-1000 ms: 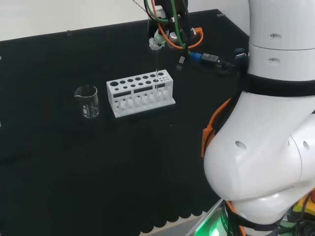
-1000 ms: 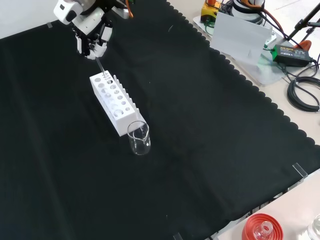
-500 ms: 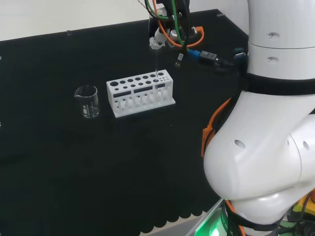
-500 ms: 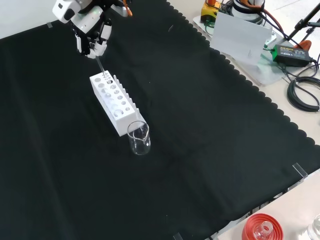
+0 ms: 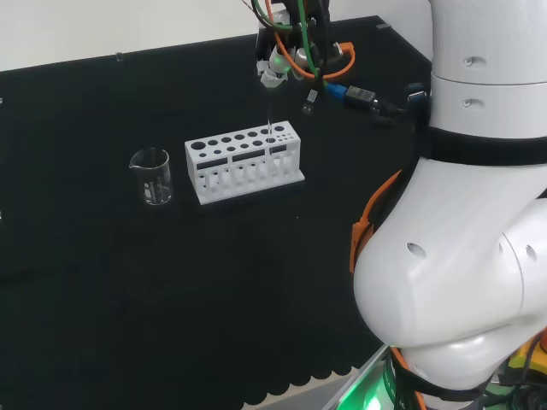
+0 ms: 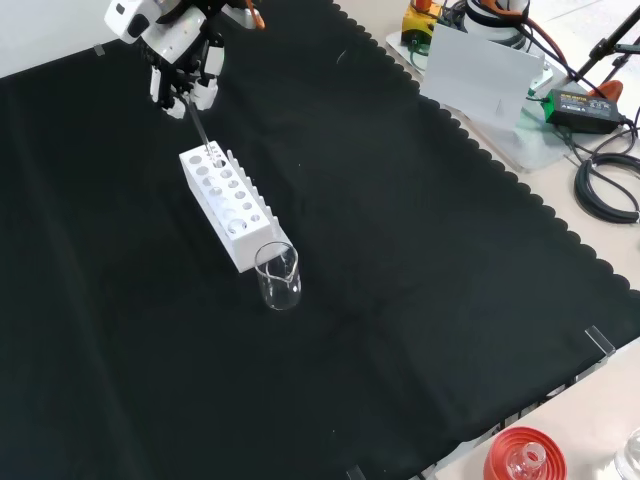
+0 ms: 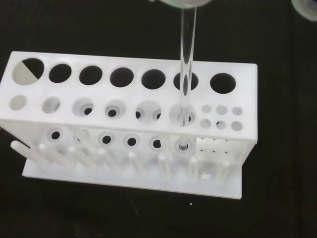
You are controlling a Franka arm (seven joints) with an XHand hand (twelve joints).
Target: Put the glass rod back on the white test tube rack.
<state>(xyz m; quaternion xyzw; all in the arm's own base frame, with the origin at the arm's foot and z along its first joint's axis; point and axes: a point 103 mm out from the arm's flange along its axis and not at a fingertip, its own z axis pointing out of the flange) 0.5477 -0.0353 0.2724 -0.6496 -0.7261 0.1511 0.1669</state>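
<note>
The white test tube rack (image 5: 244, 161) (image 6: 226, 203) (image 7: 130, 130) stands on the black cloth. The thin clear glass rod (image 5: 269, 107) (image 6: 200, 128) (image 7: 186, 74) stands nearly upright in a hole near the rack's end, in the row nearer the pegs. Its lower end rests in the base hole. Above that end of the rack is the hand (image 5: 275, 65) (image 6: 180, 85), its fingers curled round the rod's top. A blurred fingertip (image 7: 182, 2) covers the rod's upper end in the wrist view.
A small glass beaker (image 5: 151, 176) (image 6: 277, 276) stands off the rack's other end. Orange and green cables (image 5: 316, 60) hang by the wrist. A red ribbed stand (image 6: 523, 455) sits at the cloth's near corner in the front view.
The hand has stayed at about the same height above the rack. The rod stays in the same hole.
</note>
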